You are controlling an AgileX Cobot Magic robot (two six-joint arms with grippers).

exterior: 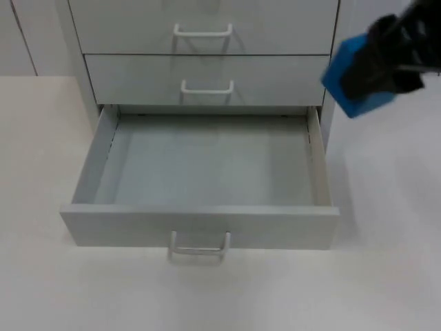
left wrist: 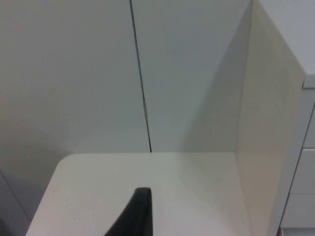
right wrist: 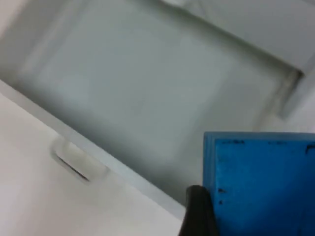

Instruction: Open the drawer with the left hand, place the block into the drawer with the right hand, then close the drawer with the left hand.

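The blue block (exterior: 350, 83), a flat-faced, square-cornered piece with a matte surface, is held off the worktop (exterior: 386, 227) in the right gripper (exterior: 375, 69), whose black fingers (right wrist: 197, 211) are clenched on it; it hangs beside the cabinet's right front corner, just outside the right wall of the open drawer (exterior: 200, 224) and above its level. In the right wrist view the block (right wrist: 261, 184) sits against one dark fingertip with the drawer's pale grey floor spread out beyond it. The drawer is pulled fully out toward the worktop's near edge, a shallow rectangular tray with thin smooth walls, a bare floor and one looped white handle (exterior: 199, 247) on its front. Three more drawers (exterior: 207, 79) above it are closed, the lower two each with one handle of the same kind, so four drawers and three visible handles in all. Bare white worktop lies to both sides of the cabinet and ahead of the drawer front. The left gripper (left wrist: 135, 214) waits over the worktop near the grey partition wall (left wrist: 74, 73), beside the cabinet's plain side panel (left wrist: 268, 137); its fingers are parted.
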